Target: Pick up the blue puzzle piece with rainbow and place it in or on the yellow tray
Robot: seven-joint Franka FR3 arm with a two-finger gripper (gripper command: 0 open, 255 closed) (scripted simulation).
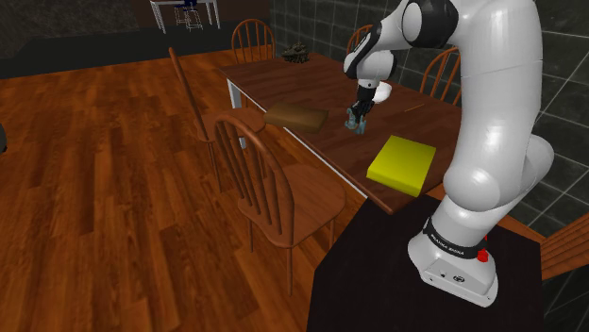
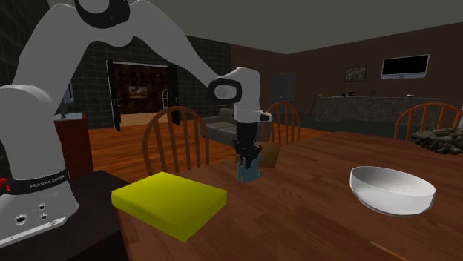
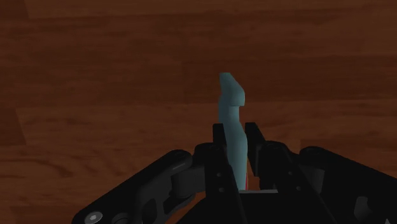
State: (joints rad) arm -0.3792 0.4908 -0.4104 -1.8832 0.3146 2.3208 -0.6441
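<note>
Gripper (image 3: 235, 131) clasping blue puzzle piece (image 3: 230, 102) edge-on, hovering near yellow tray (image 2: 169, 202), not touching it. Grasp looking done; transfer and release remaining.

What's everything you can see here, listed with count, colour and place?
puzzle piece: one, blue-teal, clasped between the jaws
tray: one, yellow, on the table near the stand
bowl: one, white, on the table
board: one, brown, on the table near the puzzle piece
table: one, brown wood
chairs: at least five, brown wood, around the table
stand: one, black, at the table's end
arm: one, white, reaching over the table
jaws: black, shut on the puzzle piece
</note>
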